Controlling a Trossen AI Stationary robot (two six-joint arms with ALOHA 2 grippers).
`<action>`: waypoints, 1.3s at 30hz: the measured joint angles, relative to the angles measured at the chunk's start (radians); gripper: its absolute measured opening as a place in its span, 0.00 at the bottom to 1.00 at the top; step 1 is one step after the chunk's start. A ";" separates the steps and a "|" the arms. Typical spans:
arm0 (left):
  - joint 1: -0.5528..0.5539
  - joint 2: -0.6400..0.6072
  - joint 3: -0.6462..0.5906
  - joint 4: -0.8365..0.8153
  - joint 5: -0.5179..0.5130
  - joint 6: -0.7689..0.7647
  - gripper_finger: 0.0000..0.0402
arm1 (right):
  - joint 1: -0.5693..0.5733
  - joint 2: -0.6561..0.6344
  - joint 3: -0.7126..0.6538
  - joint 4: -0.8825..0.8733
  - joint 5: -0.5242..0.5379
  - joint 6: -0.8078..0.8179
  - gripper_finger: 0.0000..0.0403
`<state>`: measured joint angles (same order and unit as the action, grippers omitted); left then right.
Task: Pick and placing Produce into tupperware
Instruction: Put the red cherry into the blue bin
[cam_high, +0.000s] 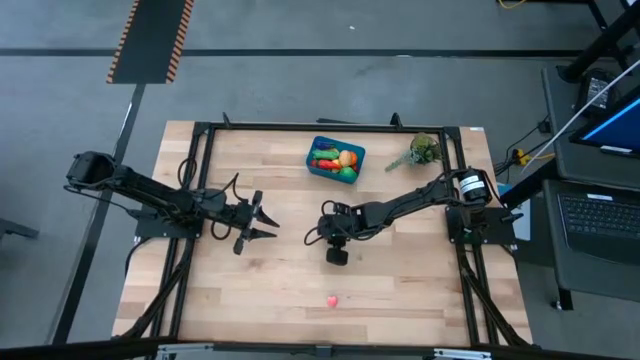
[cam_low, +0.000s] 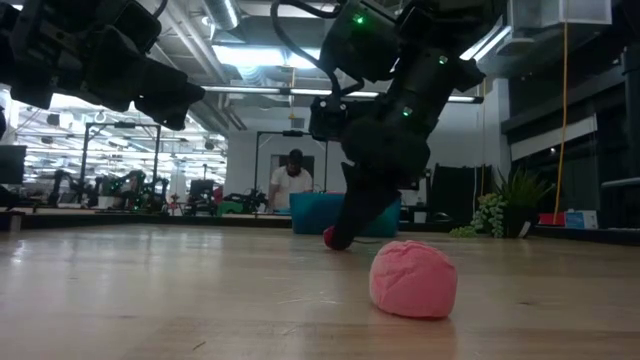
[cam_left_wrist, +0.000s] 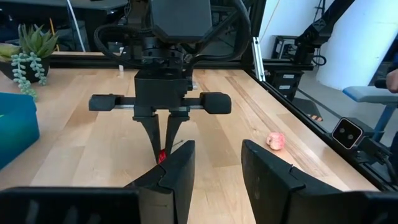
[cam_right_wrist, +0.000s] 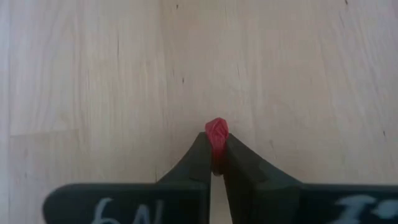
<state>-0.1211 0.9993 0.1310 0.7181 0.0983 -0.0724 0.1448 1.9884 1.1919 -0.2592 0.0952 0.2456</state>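
Observation:
A small red produce piece (cam_right_wrist: 216, 130) lies near the table's middle, with my right gripper (cam_right_wrist: 214, 163) shut on it; it also shows in the low view (cam_low: 328, 236) and the left wrist view (cam_left_wrist: 161, 157). A pink produce piece (cam_high: 332, 300) rests alone on the wood near the front edge. At the far middle, the teal tupperware (cam_high: 318, 168) holds several coloured pieces. My left gripper (cam_high: 268, 222) waits open at the table's left, pointing toward the right arm, with nothing between its fingers. My right gripper pinches the red piece's lower part (cam_right_wrist: 216, 152) between its two fingertips. The fingers slant down at it from the table's right side. The piece's top pokes out beyond the fingertips, and the piece sits low at the table's surface (cam_low: 328, 240).
A leafy green sprig (cam_high: 422, 150) lies at the far right, beside the tupperware. A black frame (cam_high: 300, 127) runs round the tabletop. Bare wood lies between the grippers and the front edge. A person (cam_low: 293, 180) stands far behind the table.

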 joint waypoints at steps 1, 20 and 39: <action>0.000 0.000 0.000 0.000 0.000 0.000 0.31 | -0.001 0.000 0.000 0.000 0.000 0.006 0.06; 0.001 0.000 0.001 -0.014 -0.003 0.004 0.31 | -0.055 -0.302 -0.001 -0.065 0.000 -0.069 0.06; 0.001 0.000 0.001 -0.026 -0.011 0.027 0.31 | -0.056 -0.881 -0.538 0.283 0.151 -0.120 0.06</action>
<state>-0.1200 0.9997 0.1318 0.6918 0.0875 -0.0454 0.0887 1.1077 0.6538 0.0238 0.2457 0.1256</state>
